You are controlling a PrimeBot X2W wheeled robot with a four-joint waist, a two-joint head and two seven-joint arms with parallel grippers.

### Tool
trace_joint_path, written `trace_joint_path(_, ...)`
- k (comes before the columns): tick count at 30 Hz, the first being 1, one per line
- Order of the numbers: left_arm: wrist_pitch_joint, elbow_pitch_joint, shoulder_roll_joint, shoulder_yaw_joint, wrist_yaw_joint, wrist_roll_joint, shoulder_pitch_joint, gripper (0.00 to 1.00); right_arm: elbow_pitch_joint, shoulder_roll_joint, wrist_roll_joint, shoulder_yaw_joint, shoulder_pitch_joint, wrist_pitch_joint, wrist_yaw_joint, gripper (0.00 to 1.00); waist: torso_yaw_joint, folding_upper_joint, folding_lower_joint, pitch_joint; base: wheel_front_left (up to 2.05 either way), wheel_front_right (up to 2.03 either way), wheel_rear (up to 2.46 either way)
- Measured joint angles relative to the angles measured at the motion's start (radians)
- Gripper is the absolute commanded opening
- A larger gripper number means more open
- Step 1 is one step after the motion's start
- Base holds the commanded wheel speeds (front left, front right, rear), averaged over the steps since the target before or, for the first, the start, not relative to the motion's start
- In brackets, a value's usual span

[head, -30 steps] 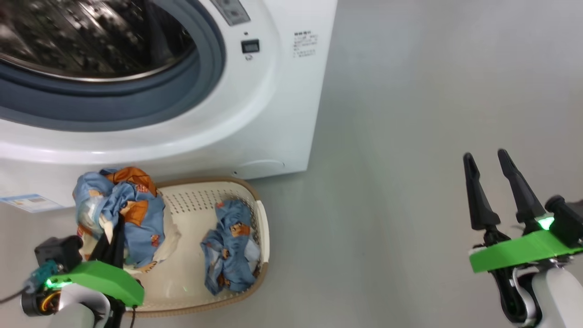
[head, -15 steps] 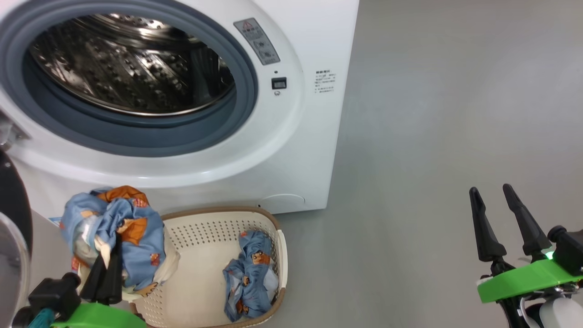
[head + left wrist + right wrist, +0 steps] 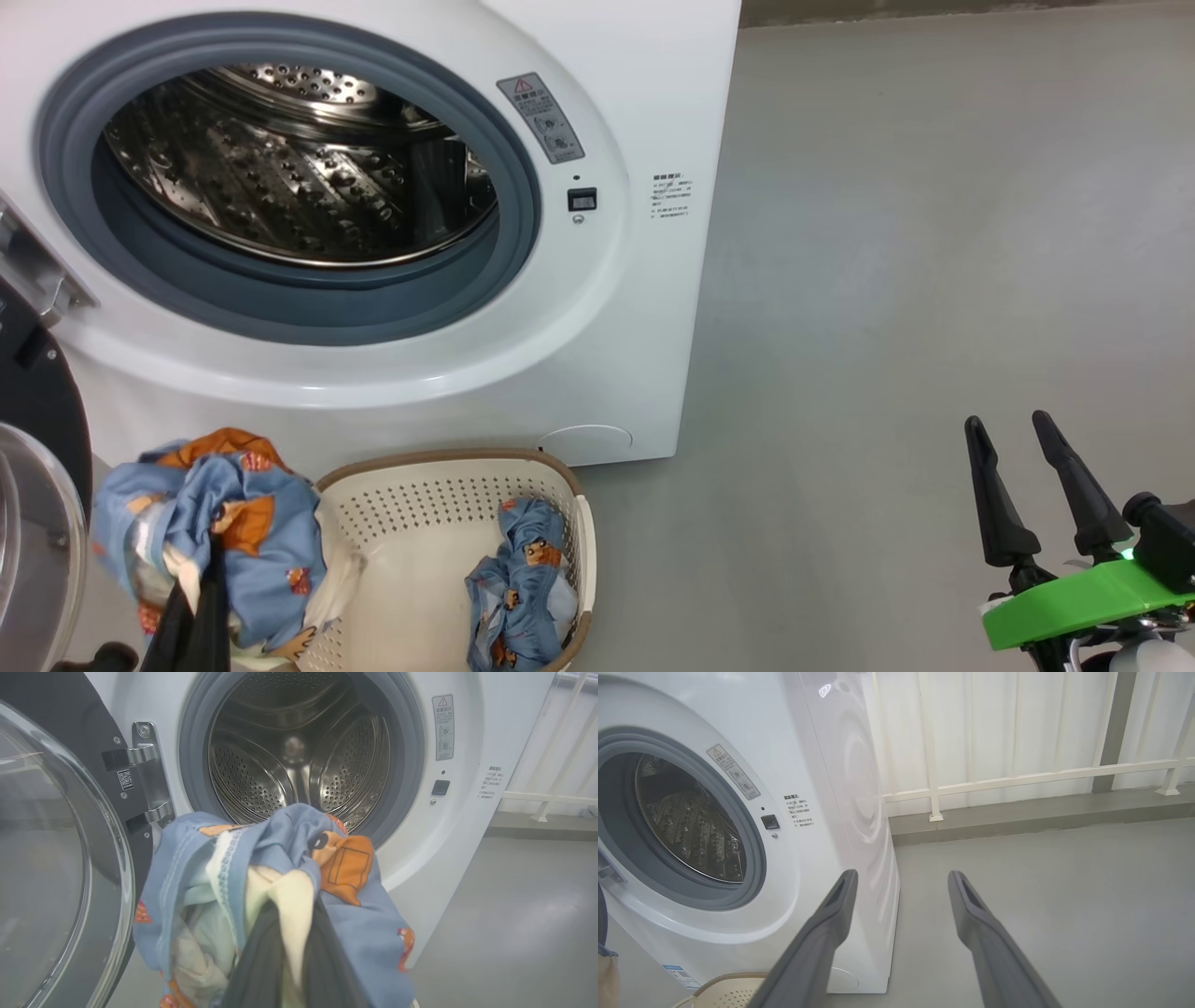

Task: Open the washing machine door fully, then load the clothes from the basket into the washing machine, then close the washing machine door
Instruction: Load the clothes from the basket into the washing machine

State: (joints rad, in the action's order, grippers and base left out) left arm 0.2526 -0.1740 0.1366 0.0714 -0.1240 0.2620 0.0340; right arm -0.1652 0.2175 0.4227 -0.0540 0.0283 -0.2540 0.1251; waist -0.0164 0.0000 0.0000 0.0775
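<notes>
Clothes are split for now: one bear-print garment (image 3: 280,858) is pinched in our left fingers (image 3: 261,961), which are closed tight on a cream fold with blue fabric draped over both sides, and the second garment (image 3: 523,588) lies bunched at the right end of the basket (image 3: 448,459) on the floor (image 3: 887,280). Our bear-print garment hangs by the basket's left end, in front of and below the mouth of the washing machine (image 3: 653,112). Its door (image 3: 56,718) stands swung wide on the left, hinge (image 3: 145,779) exposed, so we judge the loading step is under way with the first piece. To do it well, we should lift the bear-print garment above the lower lip of the grey gasket (image 3: 308,322), carry it well into the steel drum (image 3: 299,756) before letting go, and keep trailing cloth off the gasket so nothing snags or hangs out when the door closes. We should also steer clear of the door glass (image 3: 42,868) just beside it. Our right fingers (image 3: 997,504) are spread apart and empty, over the floor well to the right of the washing machine.
</notes>
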Motion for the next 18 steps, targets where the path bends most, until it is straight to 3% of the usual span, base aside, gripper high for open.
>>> trace_joint_path(11,0.000,0.018,-0.028,0.025,-0.005,-0.003,0.012,0.00,0.011,0.000,0.000,0.013,0.000,0.000,0.000,1.00,-0.005,0.0000,0.0000,0.021,0.00,0.00,0.00)
trace_joint_path(18,0.000,-0.011,-0.029,0.019,-0.007,-0.002,-0.111,0.00,0.021,-0.016,0.000,0.028,0.016,0.000,0.000,1.00,-0.007,0.0000,0.0000,0.078,0.00,0.00,0.00)
